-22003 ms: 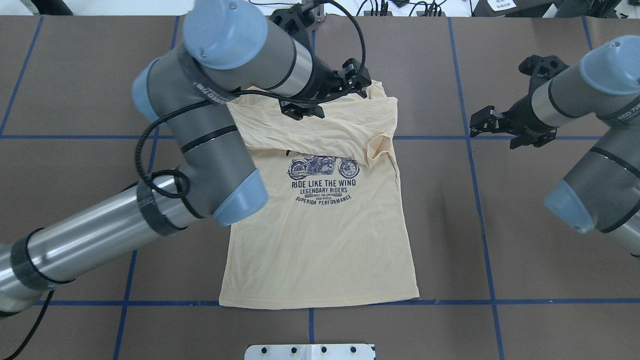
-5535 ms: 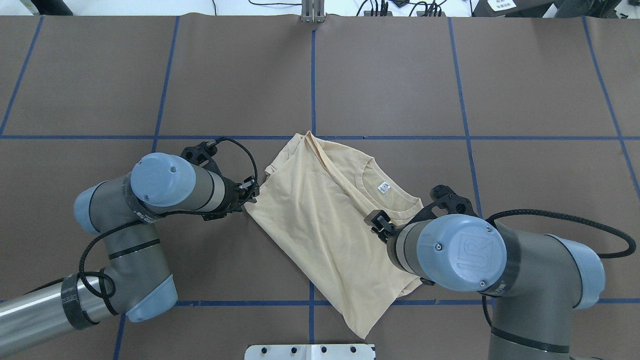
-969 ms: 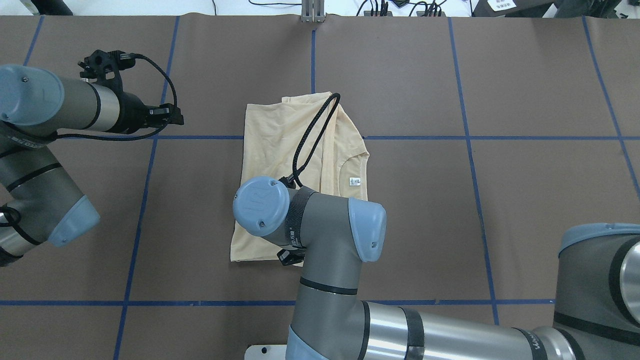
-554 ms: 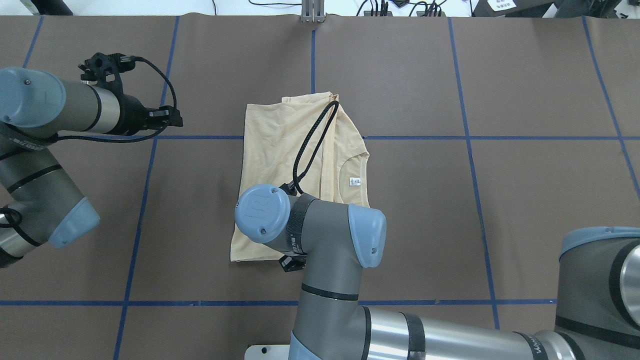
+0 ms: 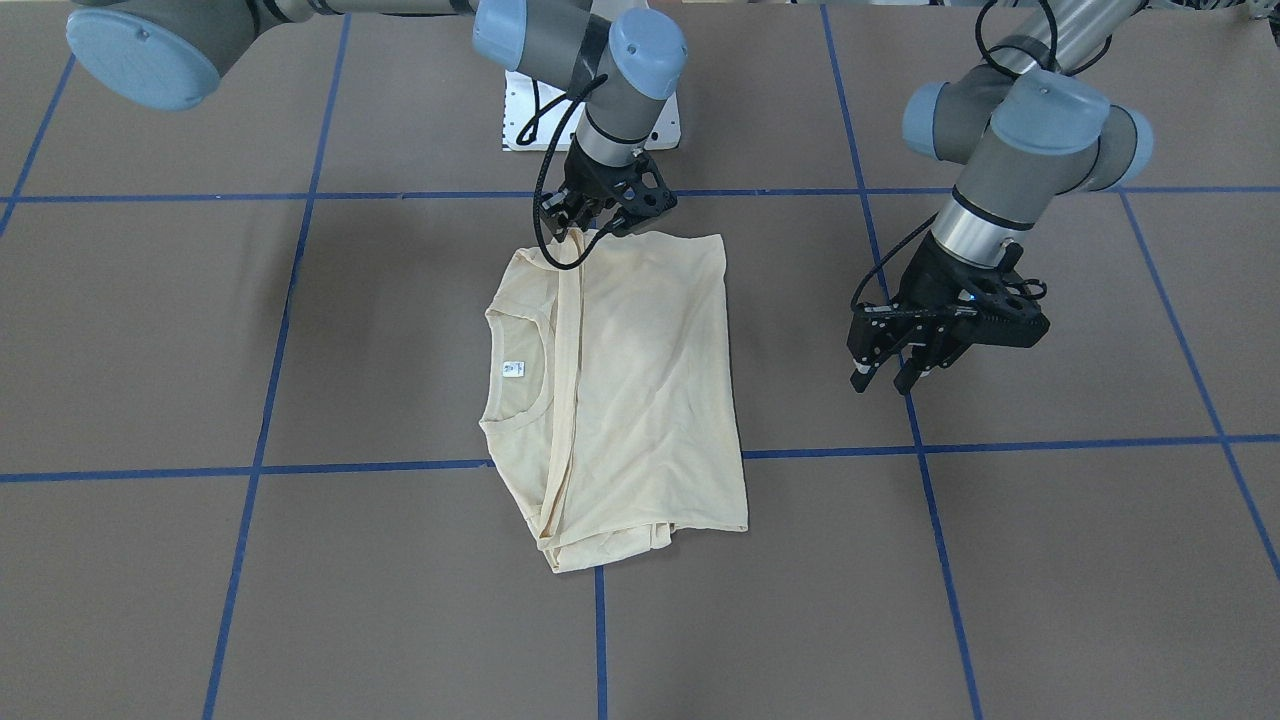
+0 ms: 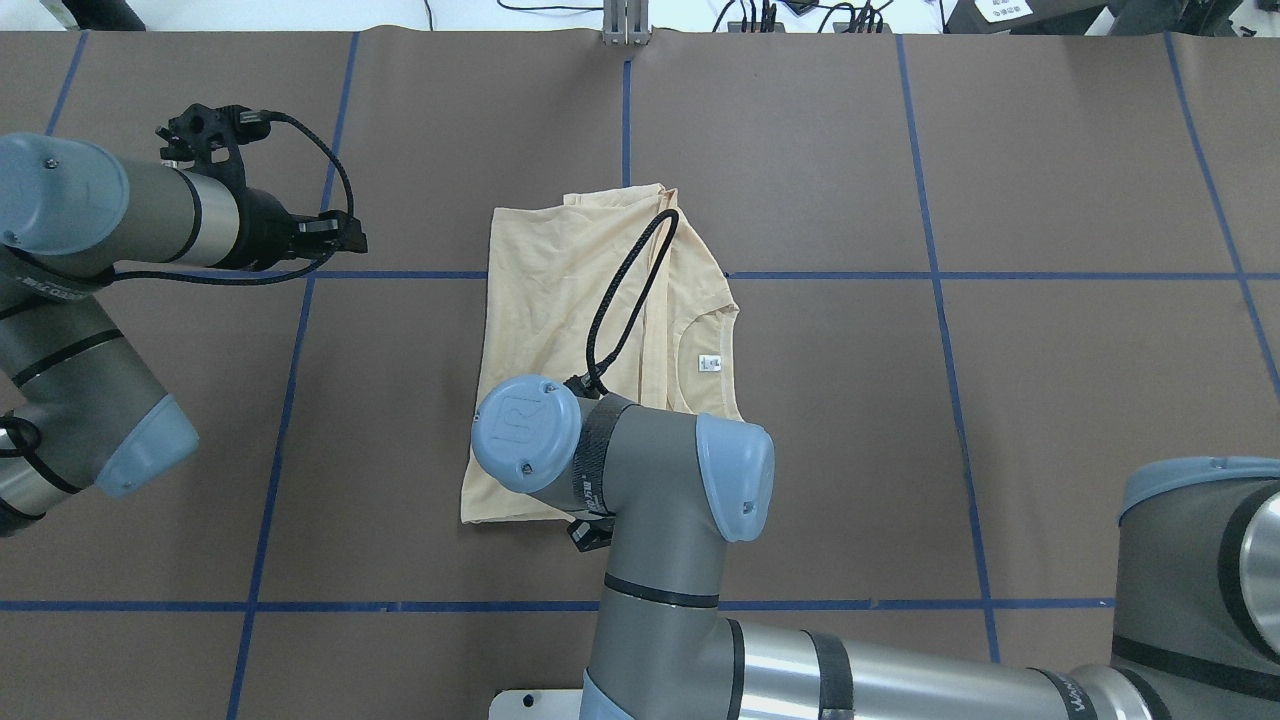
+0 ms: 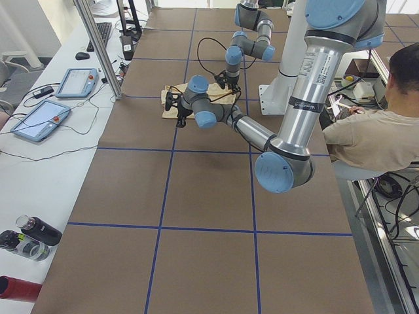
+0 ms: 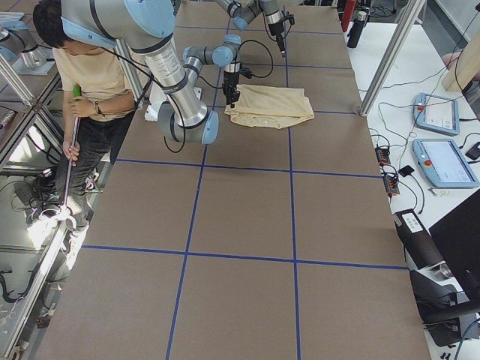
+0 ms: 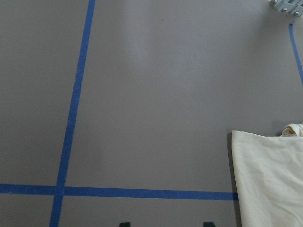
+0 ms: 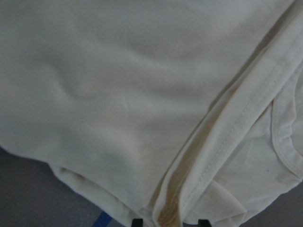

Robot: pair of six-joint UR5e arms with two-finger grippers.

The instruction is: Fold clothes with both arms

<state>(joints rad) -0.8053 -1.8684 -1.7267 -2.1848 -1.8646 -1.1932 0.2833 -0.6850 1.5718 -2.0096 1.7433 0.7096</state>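
The cream-yellow T-shirt (image 5: 640, 380) lies folded in a narrow rectangle at mid table, print hidden, with the ribbed neck and white label (image 5: 512, 369) showing on one side. It also shows in the overhead view (image 6: 560, 320). My right gripper (image 5: 592, 222) hangs low over the shirt's edge nearest the robot, jaws apart. In the right wrist view a folded seam (image 10: 213, 156) runs between its fingertips (image 10: 137, 221). My left gripper (image 5: 882, 382) is open and empty above bare table, well off the shirt's side. The left wrist view shows only a shirt corner (image 9: 270, 175).
The brown table cover carries a grid of blue tape lines (image 5: 300, 467). A white base plate (image 5: 515, 110) sits at the robot's edge. An operator (image 7: 366, 131) sits beside the robot. Tablets (image 7: 39, 118) and bottles (image 7: 33, 232) lie on a side bench.
The shirt, once spread flat with its print up, now lies folded. Over the last second my right arm has drawn slightly back toward the robot. The shirt and left arm have stayed still.
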